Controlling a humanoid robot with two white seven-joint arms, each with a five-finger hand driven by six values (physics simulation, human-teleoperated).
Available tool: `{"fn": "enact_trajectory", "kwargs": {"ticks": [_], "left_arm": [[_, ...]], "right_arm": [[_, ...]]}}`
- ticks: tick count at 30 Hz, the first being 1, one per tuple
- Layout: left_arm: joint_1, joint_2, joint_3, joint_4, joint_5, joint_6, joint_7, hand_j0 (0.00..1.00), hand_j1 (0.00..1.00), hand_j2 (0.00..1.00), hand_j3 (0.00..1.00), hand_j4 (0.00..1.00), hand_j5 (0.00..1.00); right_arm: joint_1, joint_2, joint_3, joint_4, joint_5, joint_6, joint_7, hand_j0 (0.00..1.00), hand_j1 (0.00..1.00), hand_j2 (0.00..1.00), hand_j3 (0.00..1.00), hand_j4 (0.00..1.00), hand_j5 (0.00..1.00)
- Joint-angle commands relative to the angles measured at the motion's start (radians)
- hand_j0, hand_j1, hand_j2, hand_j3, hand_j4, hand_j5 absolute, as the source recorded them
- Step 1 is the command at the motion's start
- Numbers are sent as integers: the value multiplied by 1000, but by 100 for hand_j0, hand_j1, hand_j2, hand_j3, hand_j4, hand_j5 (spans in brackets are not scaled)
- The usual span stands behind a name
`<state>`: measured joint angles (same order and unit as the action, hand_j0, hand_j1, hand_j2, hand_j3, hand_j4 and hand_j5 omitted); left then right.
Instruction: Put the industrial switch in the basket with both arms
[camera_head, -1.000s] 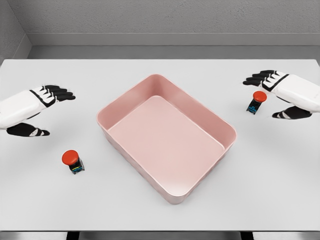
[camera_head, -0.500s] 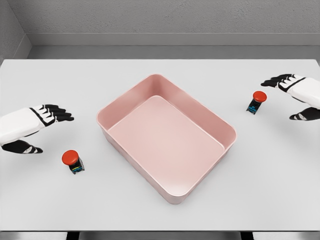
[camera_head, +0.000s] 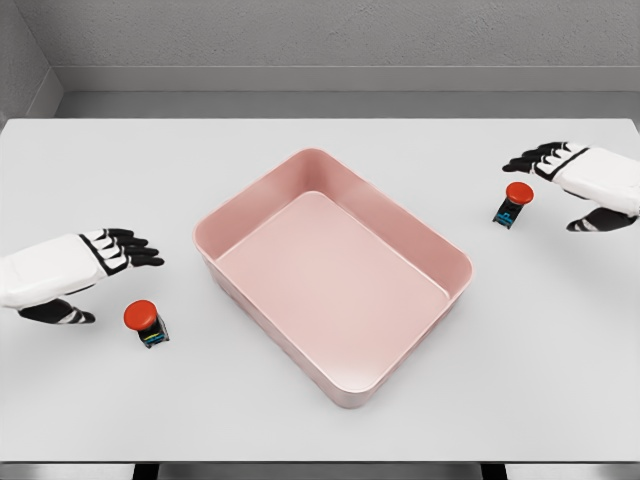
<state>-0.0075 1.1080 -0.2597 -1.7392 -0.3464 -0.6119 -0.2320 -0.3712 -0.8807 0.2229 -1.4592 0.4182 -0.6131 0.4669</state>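
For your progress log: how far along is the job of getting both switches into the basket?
Nothing is done: the pink basket holds nothing. The left hand is open beside the left switch, the right hand open beside the right switch. Grasping, lifting and dropping both remain.

left hand (camera_head: 70, 275): smooth white shell, black fingers (camera_head: 135, 250) banded white at knuckles | right hand (camera_head: 585, 180): same white shell, black fingers, black thumb with white bands
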Motion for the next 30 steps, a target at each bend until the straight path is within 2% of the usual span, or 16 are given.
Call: {"fn": "enact_trajectory", "kwargs": {"ticks": [1,7,10,14,19,22,30], "left_arm": [[0,-7,-6,-2,-14,1,0,100,100,100,100,100,100],[0,-20,-15,-3,-36,1,0,100,100,100,100,100,100],[-2,-30,-29,-5,-48,1,0,100,100,100,100,100,100],[-2,-30,-43,-17,-63,1,0,100,100,100,100,100,100],[-3,-45,-49,-20,-77,1,0,100,100,100,100,100,100],[-3,-57,-49,-22,-83,1,-6,100,100,100,100,100,100],[-5,-71,-64,-48,-97,1,-7,100,100,100,100,100,100]], "right_arm": [[-6,17,42,-3,7,2,4,100,100,100,100,100,100],[-55,40,84,16,40,2,-2,100,100,100,100,100,100],[-103,68,130,95,73,2,-4,100,100,100,100,100,100],[-104,69,156,138,79,2,-8,100,100,100,100,100,100],[-114,69,164,151,83,2,-8,100,100,100,100,100,100],[-137,98,164,198,111,2,-8,100,100,100,100,100,100],[-175,121,202,214,140,2,-24,100,100,100,100,100,100]]}}
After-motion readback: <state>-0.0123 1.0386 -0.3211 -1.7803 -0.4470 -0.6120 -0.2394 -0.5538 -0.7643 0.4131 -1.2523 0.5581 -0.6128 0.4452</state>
